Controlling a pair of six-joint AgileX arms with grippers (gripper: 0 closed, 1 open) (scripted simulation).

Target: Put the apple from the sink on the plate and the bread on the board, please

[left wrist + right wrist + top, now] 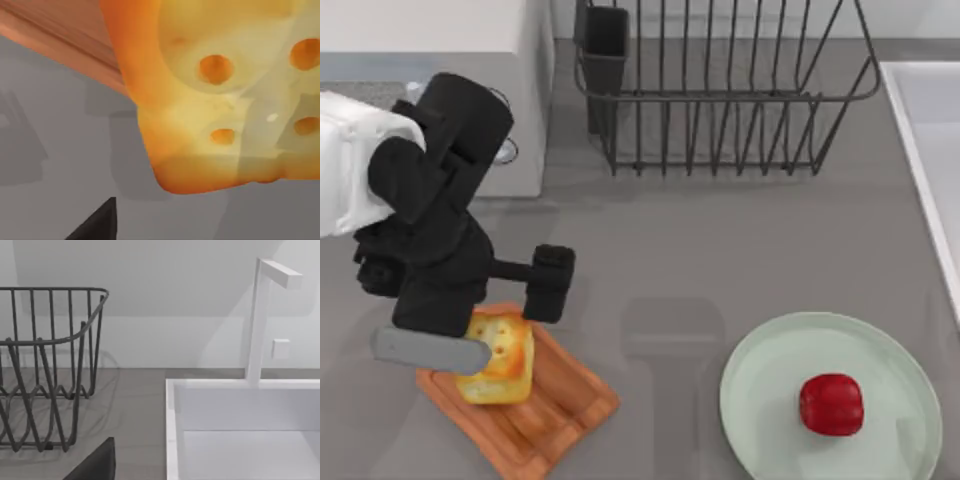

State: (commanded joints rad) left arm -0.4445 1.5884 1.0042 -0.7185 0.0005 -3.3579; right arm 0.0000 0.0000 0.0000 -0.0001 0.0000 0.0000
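Start at the top view's left, around eight o'clock on the tabletop (700, 260): your left gripper (480, 345) hangs right over the bread (500, 360), and the bread sits on the board (555, 405), near the board's upper end. From the left wrist view the bread (225, 100) is very close under the camera, with the board's (65, 45) wood grain behind it. You cannot tell from these pictures whether the fingers are spread, pressed together, or pinching the loaf, because the arm covers them from above.

Moving toward twelve o'clock, a wire dish rack (720, 90) stands at the back, clear of everything.

At about four o'clock lies the plate (760, 400), and the apple (831, 404) rests on it, a little right of its middle. The sink (920, 130) runs along the right edge at two to three o'clock; the right wrist view looks into its basin (240, 450), beside the faucet (260, 315).

Judging by how things lie, both halves look essentially done: apple on plate, bread on board. What seems left is for you to confirm the left gripper lets go and lifts away cleanly.
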